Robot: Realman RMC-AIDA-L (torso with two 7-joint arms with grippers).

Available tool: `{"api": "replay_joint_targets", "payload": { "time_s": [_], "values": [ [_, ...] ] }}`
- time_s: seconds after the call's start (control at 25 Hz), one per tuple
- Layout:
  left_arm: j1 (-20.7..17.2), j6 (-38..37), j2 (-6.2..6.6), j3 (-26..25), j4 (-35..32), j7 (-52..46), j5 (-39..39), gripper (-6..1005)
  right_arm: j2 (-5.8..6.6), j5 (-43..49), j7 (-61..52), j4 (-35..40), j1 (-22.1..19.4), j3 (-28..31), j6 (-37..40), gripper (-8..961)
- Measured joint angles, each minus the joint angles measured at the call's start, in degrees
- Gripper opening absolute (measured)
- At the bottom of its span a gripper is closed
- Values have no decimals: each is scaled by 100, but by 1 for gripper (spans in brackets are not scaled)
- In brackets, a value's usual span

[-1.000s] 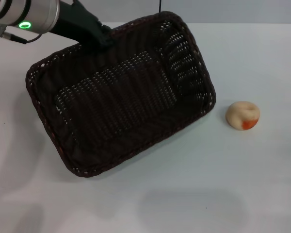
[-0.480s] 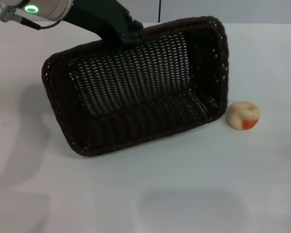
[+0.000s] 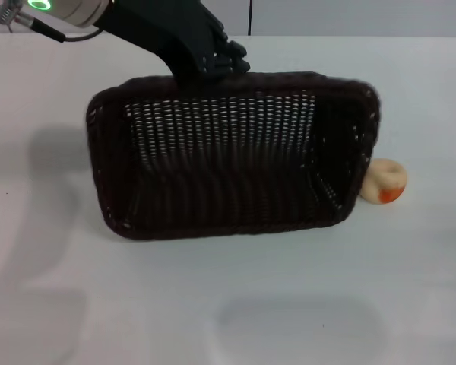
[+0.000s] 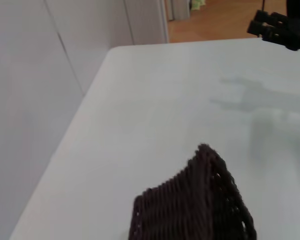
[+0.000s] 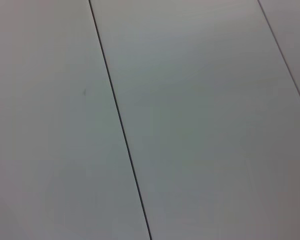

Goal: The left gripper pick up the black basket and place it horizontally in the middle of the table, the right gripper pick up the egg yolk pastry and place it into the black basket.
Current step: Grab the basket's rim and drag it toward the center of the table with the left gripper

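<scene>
The black basket (image 3: 228,167) is tilted, its opening facing me and its long side running left to right across the white table (image 3: 289,304). My left gripper (image 3: 205,76) is shut on the basket's far rim. A corner of the basket shows in the left wrist view (image 4: 200,210). The egg yolk pastry (image 3: 385,182) lies on the table at the basket's right end, partly hidden by the basket's corner. My right gripper (image 4: 282,27) shows only far off in the left wrist view, above the table's edge.
The right wrist view shows only grey wall panels (image 5: 190,125). The table's far edge meets a grey wall (image 4: 35,100). Bare tabletop lies in front of the basket and to its left.
My left gripper has turned the basket from a slant to level and carried it right. The basket's right corner now covers part of the pastry. The pastry has not moved.
</scene>
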State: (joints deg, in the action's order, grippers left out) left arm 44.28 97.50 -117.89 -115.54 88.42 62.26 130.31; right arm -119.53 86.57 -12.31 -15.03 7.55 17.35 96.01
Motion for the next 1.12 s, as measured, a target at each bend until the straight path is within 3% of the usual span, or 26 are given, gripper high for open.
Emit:
{"api": "replay_joint_targets", "payload": {
  "time_s": [0.24,0.52,0.84,0.96,1.12],
  "values": [
    [168,-22,-11,100,-389,-118,73,74,0,0,0,-1,2,-54,-1,845],
    [140,-275,-10,79,-383,-219,147,-1,0,0,0,0,-3,-88,-4,845],
    [-68,-3,-32,236,9,-374,64,4,3,0,0,0,10,-98,-5,846],
    [-305,204,-21,472,606,-462,-314,7,7,0,0,0,15,-115,-5,846],
    [-355,325,-9,557,591,-442,-567,9,9,0,0,0,36,-133,-11,846]
  ]
}}
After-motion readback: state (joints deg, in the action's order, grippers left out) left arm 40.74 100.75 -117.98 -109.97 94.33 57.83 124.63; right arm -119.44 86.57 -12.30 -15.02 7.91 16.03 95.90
